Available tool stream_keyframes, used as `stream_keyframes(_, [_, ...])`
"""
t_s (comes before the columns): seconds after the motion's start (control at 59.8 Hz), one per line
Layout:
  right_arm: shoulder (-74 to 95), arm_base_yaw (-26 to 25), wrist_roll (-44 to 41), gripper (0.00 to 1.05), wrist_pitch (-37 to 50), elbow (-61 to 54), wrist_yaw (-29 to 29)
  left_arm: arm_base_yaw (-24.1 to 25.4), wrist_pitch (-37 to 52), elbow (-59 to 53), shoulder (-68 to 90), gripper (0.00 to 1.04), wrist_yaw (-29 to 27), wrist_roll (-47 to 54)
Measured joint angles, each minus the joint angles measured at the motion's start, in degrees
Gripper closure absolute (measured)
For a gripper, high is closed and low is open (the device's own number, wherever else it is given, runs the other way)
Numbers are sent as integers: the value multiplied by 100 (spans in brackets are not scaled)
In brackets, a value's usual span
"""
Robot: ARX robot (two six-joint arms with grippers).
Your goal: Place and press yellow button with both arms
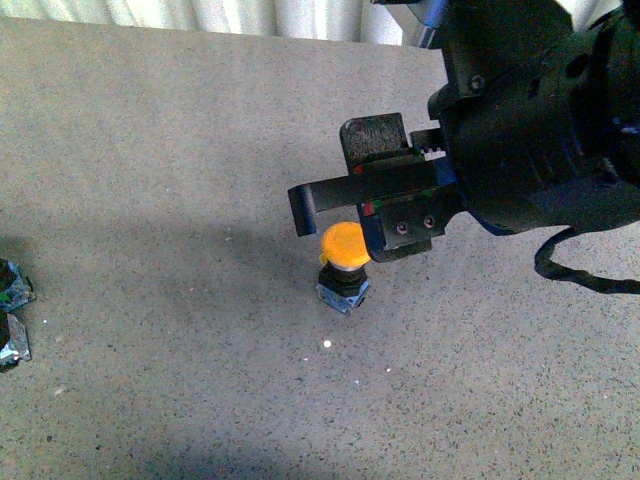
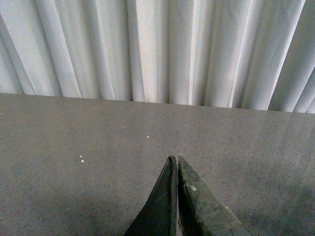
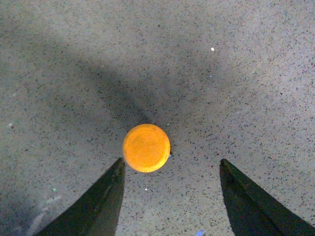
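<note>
The yellow button [image 1: 342, 246] stands upright on the grey speckled table [image 1: 150, 180], its orange-yellow cap on a black collar and a clear bluish base. My right gripper [image 1: 328, 176] hangs open just above and behind it, one finger bar reaching over the cap. Seen from the right wrist, the round cap [image 3: 146, 148] lies just past the tips of the right gripper [image 3: 171, 164], close to one finger [image 3: 106, 196] and off the centre line, with nothing between the fingers. My left gripper [image 2: 175, 159] is shut and empty, pointing over bare table towards the curtain; the front view does not show it.
Two small dark, bluish parts [image 1: 12, 285] [image 1: 12, 340] lie at the table's left edge. A white pleated curtain [image 2: 157, 49] hangs along the table's far edge. A black cable [image 1: 575, 270] loops below the right arm.
</note>
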Motion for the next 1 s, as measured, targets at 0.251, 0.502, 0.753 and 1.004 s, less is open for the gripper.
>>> stream_keyframes(0.251, [358, 55, 256, 103, -76, 236, -214, 0, -372, 0, -374, 103, 0, 0])
stream_keyframes(0.502, [645, 85, 424, 103, -125, 407, -343, 2, -1438, 2, -1331, 103, 4, -2])
stream_keyframes(0.753, [754, 103, 485, 103, -136, 459, -358, 9, -1445, 2, -1342, 103, 0, -2])
stream_keyframes(1.004, [870, 103, 509, 103, -192, 472, -365, 9, -1445, 2, -1342, 103, 0, -2])
